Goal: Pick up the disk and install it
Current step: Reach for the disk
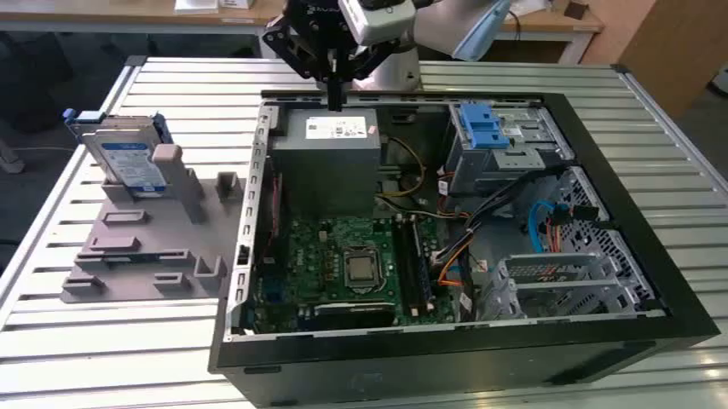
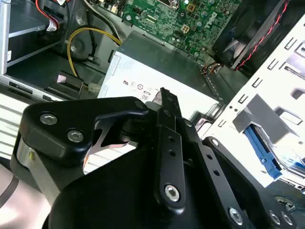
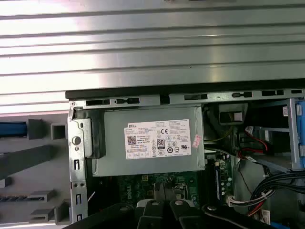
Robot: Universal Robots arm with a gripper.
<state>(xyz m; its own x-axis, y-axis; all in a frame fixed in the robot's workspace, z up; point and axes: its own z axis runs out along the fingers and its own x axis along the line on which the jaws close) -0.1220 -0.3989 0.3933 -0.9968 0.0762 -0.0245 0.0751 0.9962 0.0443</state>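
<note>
Your gripper (image 1: 337, 100) is hovering over the power supply (image 1: 330, 162), fingers pressed together; the disk (image 1: 128, 160) is standing in its rack (image 1: 142, 256).

place: robotics lab | evidence: slatted metal workbench (image 1: 114, 341), opened computer tower (image 1: 455, 351), wooden desks (image 1: 114, 13) behind

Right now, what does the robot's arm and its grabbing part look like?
The gripper is matte black: chunky linked bars with rounded knuckles and silver screw heads, narrowing to slim fingers. Above it sits a white block, and the arm is light grey with a pale blue cap.
</note>
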